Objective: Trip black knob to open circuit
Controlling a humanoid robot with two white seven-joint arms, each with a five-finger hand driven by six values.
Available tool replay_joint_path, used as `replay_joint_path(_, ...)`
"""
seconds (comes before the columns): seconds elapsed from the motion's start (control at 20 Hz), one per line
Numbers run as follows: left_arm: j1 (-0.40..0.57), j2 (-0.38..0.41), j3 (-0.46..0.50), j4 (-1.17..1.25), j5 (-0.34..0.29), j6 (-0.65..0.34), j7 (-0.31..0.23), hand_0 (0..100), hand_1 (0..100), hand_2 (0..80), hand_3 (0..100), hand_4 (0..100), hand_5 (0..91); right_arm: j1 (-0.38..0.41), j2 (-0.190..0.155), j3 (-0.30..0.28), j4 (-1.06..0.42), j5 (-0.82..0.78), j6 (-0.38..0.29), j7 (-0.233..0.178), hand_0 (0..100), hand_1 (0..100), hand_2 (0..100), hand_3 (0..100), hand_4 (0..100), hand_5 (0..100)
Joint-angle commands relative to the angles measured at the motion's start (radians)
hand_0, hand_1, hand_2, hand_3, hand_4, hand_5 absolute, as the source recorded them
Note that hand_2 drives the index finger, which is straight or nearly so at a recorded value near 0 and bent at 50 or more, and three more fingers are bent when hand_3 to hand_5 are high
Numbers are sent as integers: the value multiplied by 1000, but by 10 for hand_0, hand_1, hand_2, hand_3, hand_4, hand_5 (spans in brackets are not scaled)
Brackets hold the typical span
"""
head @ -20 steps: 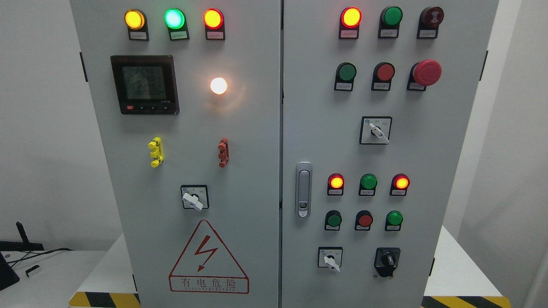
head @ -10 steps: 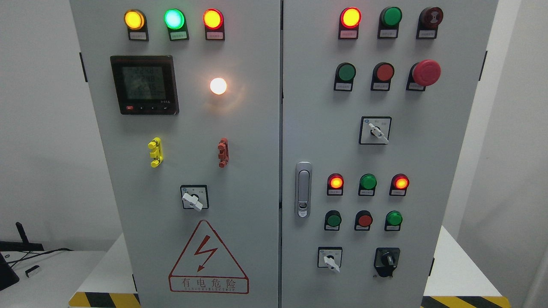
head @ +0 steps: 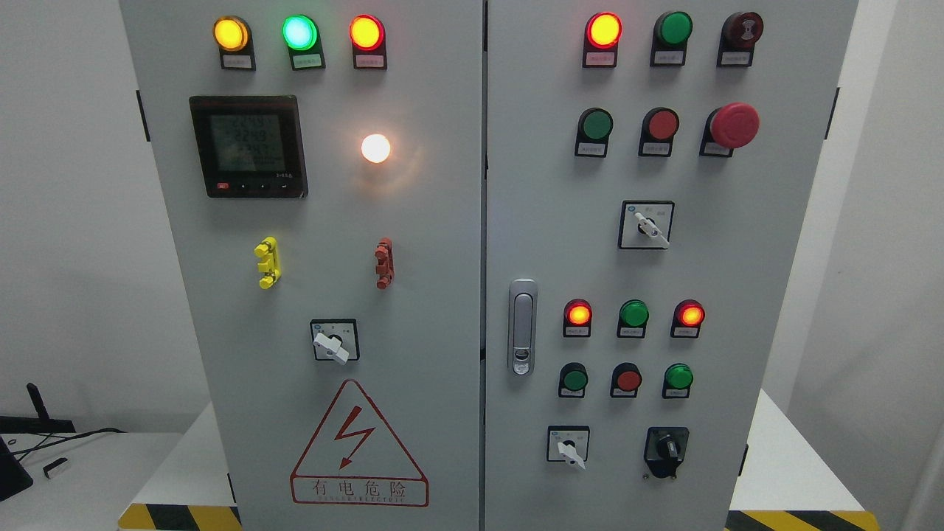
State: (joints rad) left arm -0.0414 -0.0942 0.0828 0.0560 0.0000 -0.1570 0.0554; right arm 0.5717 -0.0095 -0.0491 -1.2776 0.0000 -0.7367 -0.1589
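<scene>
A: What fills the view?

B: A grey electrical cabinet [head: 413, 295] with two doors, seen straight on. The left door carries a digital meter [head: 248, 146], a lit white lamp [head: 375, 148], a white-handled selector switch [head: 335, 340] and a red lightning warning triangle [head: 359, 442]. The right door has rows of pilot lamps and push buttons, a red mushroom emergency stop [head: 734, 125] and a metal door latch [head: 523, 327].

A: And the thing to trip?

B: The black knob [head: 667, 447] sits at the lower right of the right door, just right of a small white selector [head: 568, 446] and below a green button [head: 678, 377]. Its pointer seems to stand near upright, though it is too small to be sure.

A: Where are the hands?

B: Neither arm shows, so I cannot tell whether the fingers are spread or pressed together. The reach has not begun, I'd judge.

A: How to do it well?

B: Probably the right hand, since the knob lies on that side. Come in square to the door, pinch the knob's raised bar across its narrow sides, then twist about its own axis without pushing sideways. Keep clear of the buttons above it and the white selector beside it.
</scene>
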Motion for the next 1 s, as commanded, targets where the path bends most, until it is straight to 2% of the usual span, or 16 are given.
replay_joint_path(0.0,0,1,0,1,-31,0,0,120,389,0,0,0,0,-24,-18,-71,-360,-8,0,2,198,637,307,613,666,798)
replay_joint_path(0.15,0,1,0,-1,-31,0,0,120,389,0,0,0,0,-71,-18,-98,-407,-3,39,2,195,632,309,615,669,798)
replay_joint_path(0.55,0,1,0,-1,-31,0,0,120,389,0,0,0,0,-118,-18,-146,-568,2,183,-4,163,683,337,650,687,834)
replay_joint_path(0.75,0,-1,0,-1,-31,0,0,120,389,0,0,0,0,-173,-17,-146,-611,57,266,-39,152,702,359,666,736,885)
replay_joint_path(0.9,0,1,0,1,-31,0,0,120,389,0,0,0,0,-231,-17,-144,-626,126,299,-64,150,705,385,687,764,911)
replay_joint_path(0.95,0,1,0,-1,-31,0,0,120,389,0,0,0,0,-254,-15,-144,-625,153,327,-65,179,705,396,695,769,916)
